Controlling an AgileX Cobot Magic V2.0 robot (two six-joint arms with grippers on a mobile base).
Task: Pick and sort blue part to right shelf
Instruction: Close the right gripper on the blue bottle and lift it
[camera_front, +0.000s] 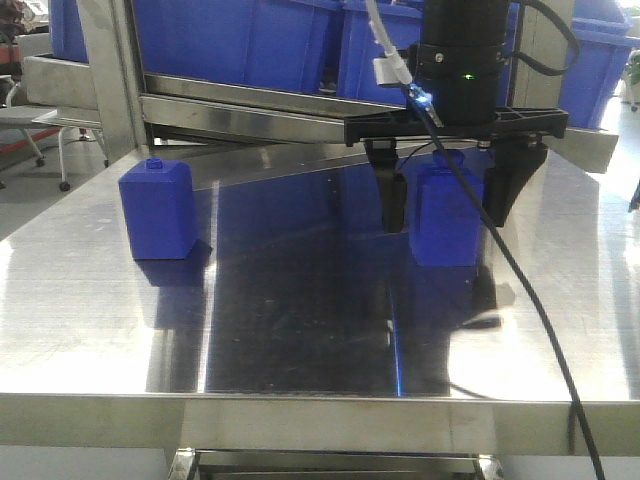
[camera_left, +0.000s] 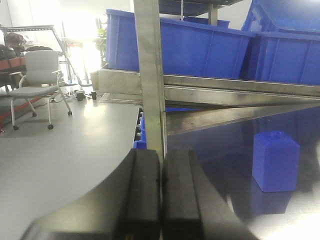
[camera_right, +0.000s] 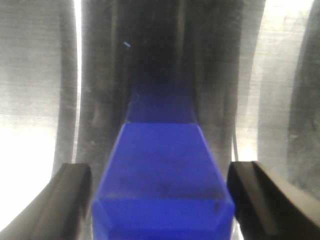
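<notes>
Steel counter (camera_front: 300, 330) runs right across; my left tool (camera_left: 161, 161) hangs with its fingers pressed together; a boxy blue block (camera_front: 157, 210) stands at the left, untouched; further right the blue part (camera_front: 445, 240) stands upright on the counter, long axis vertical, narrow end up, between the spread fingers of my right tool (camera_front: 447, 220), not yet pinched as far as I can judge; gripping, lifting and carrying it to the right shelf (camera_front: 240, 108) behind are all left.

blue part (camera_front: 440, 228), black jaws, silver table (camera_front: 300, 330)
</notes>
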